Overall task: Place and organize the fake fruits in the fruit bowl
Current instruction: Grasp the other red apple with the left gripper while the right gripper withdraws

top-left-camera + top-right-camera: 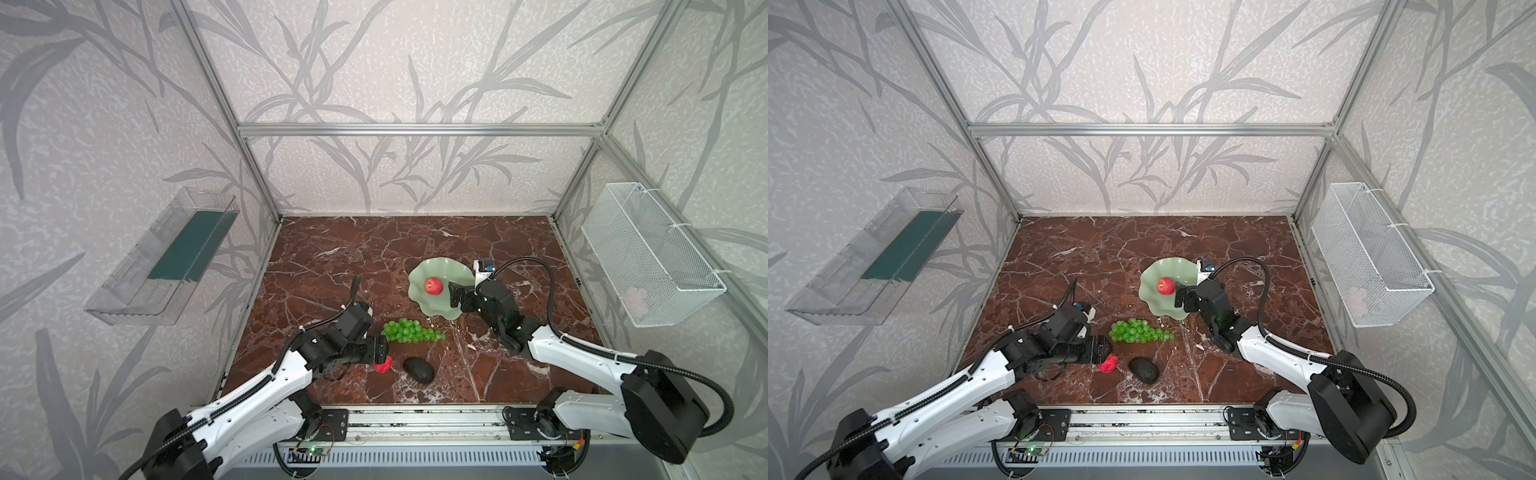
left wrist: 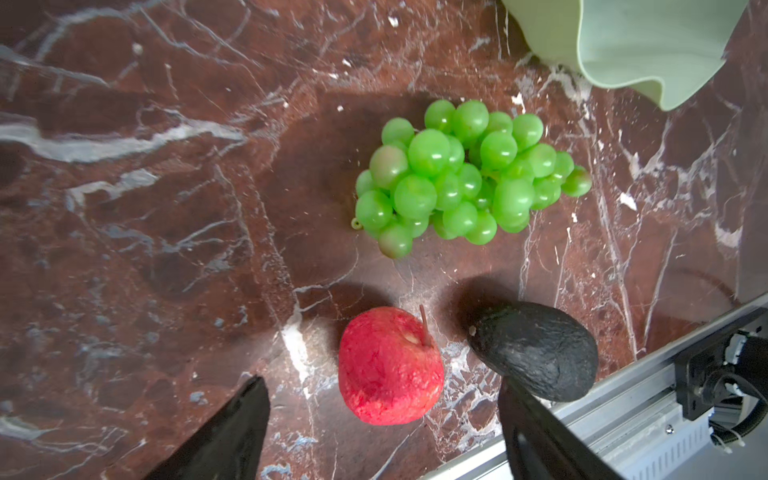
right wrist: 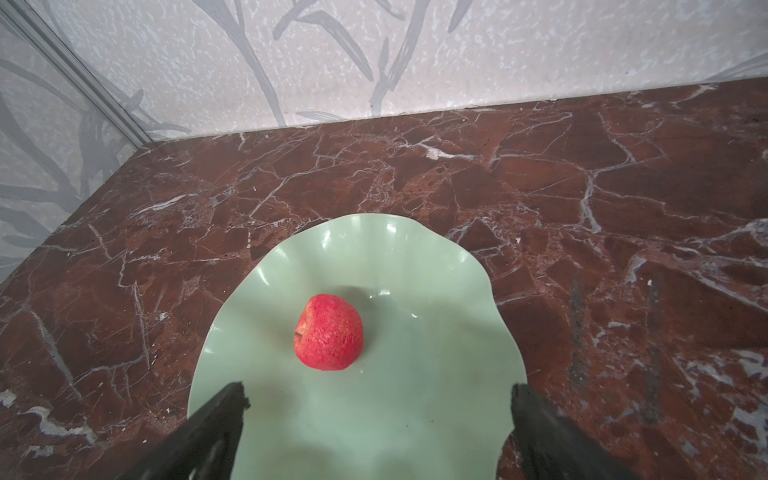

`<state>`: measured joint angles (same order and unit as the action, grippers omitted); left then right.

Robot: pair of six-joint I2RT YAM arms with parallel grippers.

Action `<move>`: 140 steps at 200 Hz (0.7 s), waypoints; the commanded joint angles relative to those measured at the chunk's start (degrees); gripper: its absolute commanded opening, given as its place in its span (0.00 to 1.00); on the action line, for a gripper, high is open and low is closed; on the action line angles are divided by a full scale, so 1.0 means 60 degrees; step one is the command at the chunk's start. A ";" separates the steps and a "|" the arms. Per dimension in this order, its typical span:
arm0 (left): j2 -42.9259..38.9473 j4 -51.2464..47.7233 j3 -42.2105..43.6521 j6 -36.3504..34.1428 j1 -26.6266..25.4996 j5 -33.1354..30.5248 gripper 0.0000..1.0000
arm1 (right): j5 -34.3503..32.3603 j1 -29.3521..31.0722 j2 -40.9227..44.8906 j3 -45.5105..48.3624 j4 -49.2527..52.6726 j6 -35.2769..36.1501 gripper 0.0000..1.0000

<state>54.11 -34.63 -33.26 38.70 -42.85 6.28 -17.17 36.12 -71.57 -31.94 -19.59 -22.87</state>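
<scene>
One red apple-like fruit (image 1: pixel 433 286) (image 3: pixel 328 332) rests in the middle of the pale green fruit bowl (image 1: pixel 419 272) (image 3: pixel 415 399). My right gripper (image 1: pixel 453 295) (image 3: pixel 378 390) hovers open over the bowl's near side, apart from that fruit. A second red fruit (image 1: pixel 383 365) (image 2: pixel 388 365) lies on the marble between the fingers of my open left gripper (image 1: pixel 384 353) (image 2: pixel 380 390), with gaps on both sides. The dark avocado (image 1: pixel 419 370) (image 2: pixel 536 357) lies just beside it, close to one finger. The green grapes (image 1: pixel 409 331) (image 2: pixel 461 178) lie between these fruits and the bowl.
A clear plastic tray (image 1: pixel 166 262) hangs on the left wall and a white wire basket (image 1: pixel 648 253) on the right wall. An aluminium rail (image 1: pixel 415 419) runs along the table's front edge, close in front of the avocado. Frame posts stand at the back corners.
</scene>
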 commanded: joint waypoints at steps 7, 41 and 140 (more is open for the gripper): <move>0.0880 0.0058 -0.0020 0.0518 -0.0487 -0.0175 0.86 | -0.0212 -0.0058 0.0250 0.0166 -0.0334 -0.0142 0.99; 0.1495 0.0441 0.0263 0.0729 -0.0844 -0.0453 0.86 | -0.0332 -0.0144 0.0471 0.0471 -0.0454 -0.0230 0.99; 0.2585 0.1033 -0.0053 0.0356 -0.0851 -0.0545 0.80 | -0.0331 -0.0324 0.0852 0.0789 -0.0359 -0.0230 0.99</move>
<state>68.01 -28.51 -31.68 41.56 -47.90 3.90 -18.00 34.52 -67.94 -28.21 -20.78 -24.01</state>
